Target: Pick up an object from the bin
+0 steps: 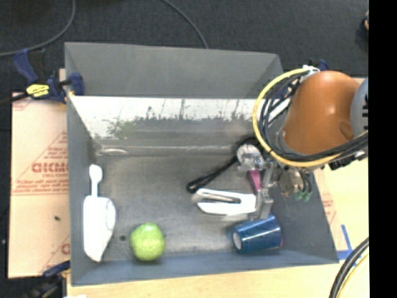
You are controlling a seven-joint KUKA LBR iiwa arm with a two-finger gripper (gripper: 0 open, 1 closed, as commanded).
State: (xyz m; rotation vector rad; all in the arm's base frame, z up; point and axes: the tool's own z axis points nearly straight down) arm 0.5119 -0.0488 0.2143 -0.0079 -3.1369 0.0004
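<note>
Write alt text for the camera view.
The robot's claw hangs low at the right of a grey bin, over a flat white utensil and next to a blue cup on its side. A green apple and a white scoop lie at the left.

A single camera looks steeply down into the grey bin (173,73) from close by, leaning toward its far wall; the arm (319,113) enters from the right.
</note>
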